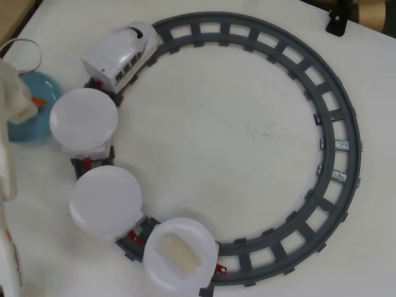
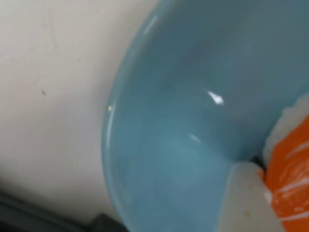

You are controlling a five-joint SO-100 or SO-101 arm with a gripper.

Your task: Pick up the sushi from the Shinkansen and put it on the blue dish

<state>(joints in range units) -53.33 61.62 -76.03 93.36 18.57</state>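
The blue dish (image 1: 43,90) lies at the left edge in the overhead view, partly covered by my white arm. My gripper (image 1: 34,104) hangs over it, shut on the orange sushi (image 1: 39,100), of which only a small tip shows. In the wrist view the blue dish (image 2: 183,125) fills most of the frame, close below. The striped orange sushi (image 2: 289,179) sits at the lower right against a white finger (image 2: 244,193). The white Shinkansen (image 1: 120,52) stands on the grey track at the upper left, with three round white plates behind it.
The grey circular track (image 1: 334,124) rings the table's middle. Two white plates (image 1: 83,119) (image 1: 106,199) are bare. A third plate (image 1: 158,272) carries a pale beige sushi piece (image 1: 179,253). A dark object (image 1: 337,21) sits at the top right.
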